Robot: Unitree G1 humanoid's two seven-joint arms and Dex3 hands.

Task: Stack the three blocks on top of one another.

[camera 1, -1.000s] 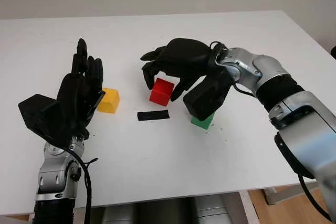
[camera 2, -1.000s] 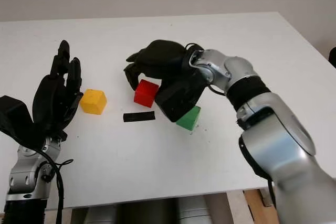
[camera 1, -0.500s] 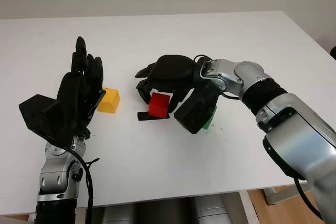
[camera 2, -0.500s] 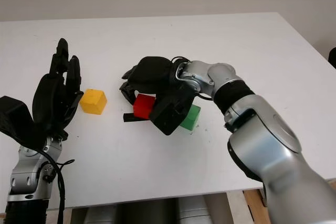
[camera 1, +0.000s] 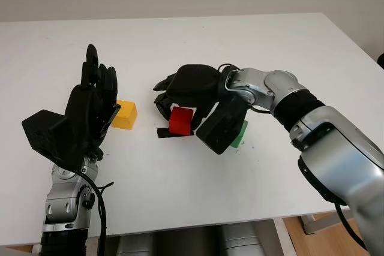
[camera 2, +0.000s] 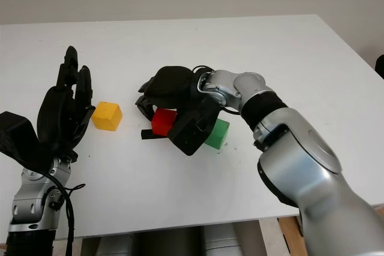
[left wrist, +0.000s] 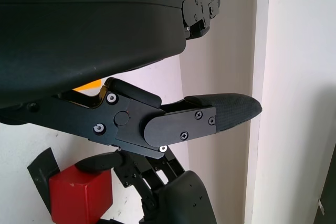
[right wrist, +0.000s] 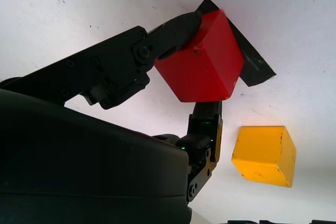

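Right hand (camera 1: 180,97) grips red block (camera 1: 180,120) over black strip, mid-desk. We keep block level, carry onto green block (camera 2: 216,133) just right. Left hand (camera 1: 90,106) open, by yellow block (camera 1: 125,114).

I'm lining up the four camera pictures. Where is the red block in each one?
Left eye view: red block at the middle, under the right hand, on the black strip.
Right eye view: red block left of middle, beside the green block.
Left wrist view: low corner.
Right wrist view: between the fingers, middle.
Shared landmark: the yellow block.
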